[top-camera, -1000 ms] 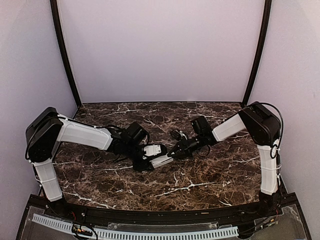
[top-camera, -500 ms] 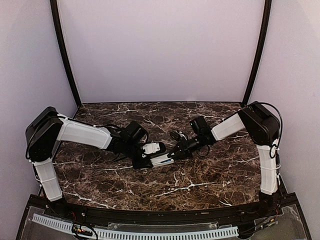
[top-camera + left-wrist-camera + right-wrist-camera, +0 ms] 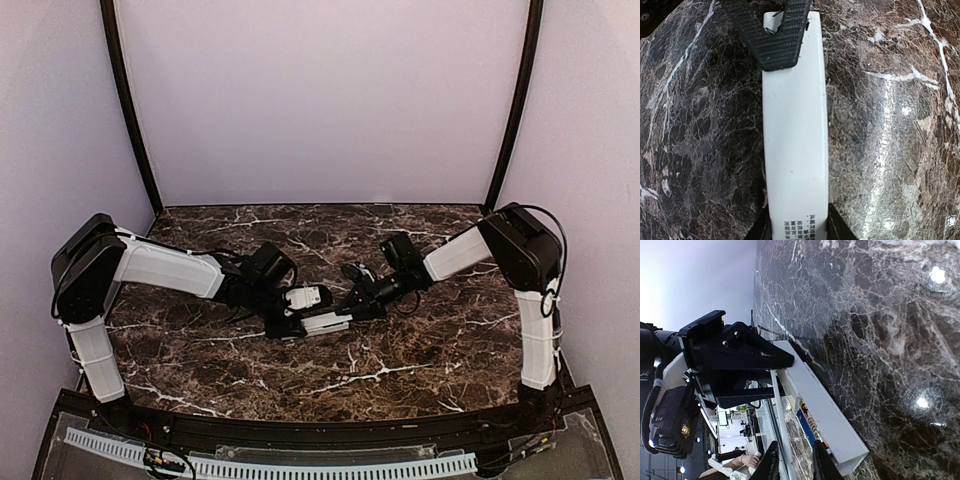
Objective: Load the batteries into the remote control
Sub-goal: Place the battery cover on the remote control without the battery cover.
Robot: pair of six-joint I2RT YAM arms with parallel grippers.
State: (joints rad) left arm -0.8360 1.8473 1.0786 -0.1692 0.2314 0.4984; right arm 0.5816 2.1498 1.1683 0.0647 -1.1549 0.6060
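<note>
White remote control (image 3: pixel 796 125) flatter now, clenched in left jaws; right jaws unclear.

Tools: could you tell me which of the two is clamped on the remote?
The left tool: it clamps the remote at its labelled end; the right tool only reaches the far end.

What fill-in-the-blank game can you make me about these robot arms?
1. The remote control is coloured ____.
2. The battery lying in its open slot is coloured ____.
3. The left end effector is gripping the ____.
Missing words: white, blue, remote control.
</note>
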